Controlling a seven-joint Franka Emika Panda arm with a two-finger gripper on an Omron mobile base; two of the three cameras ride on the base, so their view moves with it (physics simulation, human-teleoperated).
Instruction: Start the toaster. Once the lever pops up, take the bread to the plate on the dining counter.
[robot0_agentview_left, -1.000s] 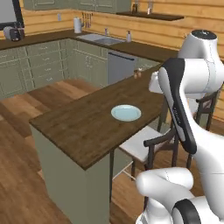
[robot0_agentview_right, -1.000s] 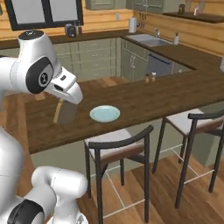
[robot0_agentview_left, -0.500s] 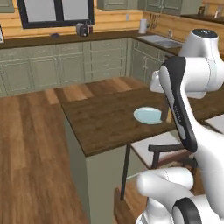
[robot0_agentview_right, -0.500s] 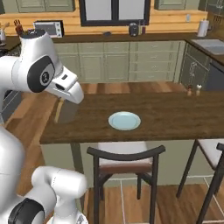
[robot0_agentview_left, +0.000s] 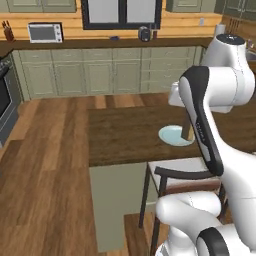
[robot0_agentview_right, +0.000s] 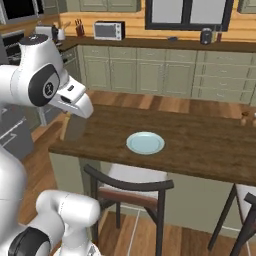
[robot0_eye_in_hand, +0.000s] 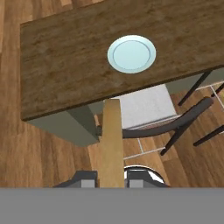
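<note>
The two-finger gripper (robot0_eye_in_hand: 111, 177) is clamping shut on the thin golden-tan slice of toast (robot0_eye_in_hand: 111, 140), which is jutting edge-on out of the fingers, hanging off the near edge of the dark brown wood dining counter (robot0_eye_in_hand: 57, 61). The round pale blue-white plate (robot0_eye_in_hand: 131, 54) is sitting well apart, out on the countertop. The risk, as I'm reading it: letting go here is sending the bread to the floor or onto the grey-cushioned metal-legged stool (robot0_eye_in_hand: 146, 107) below.
</note>
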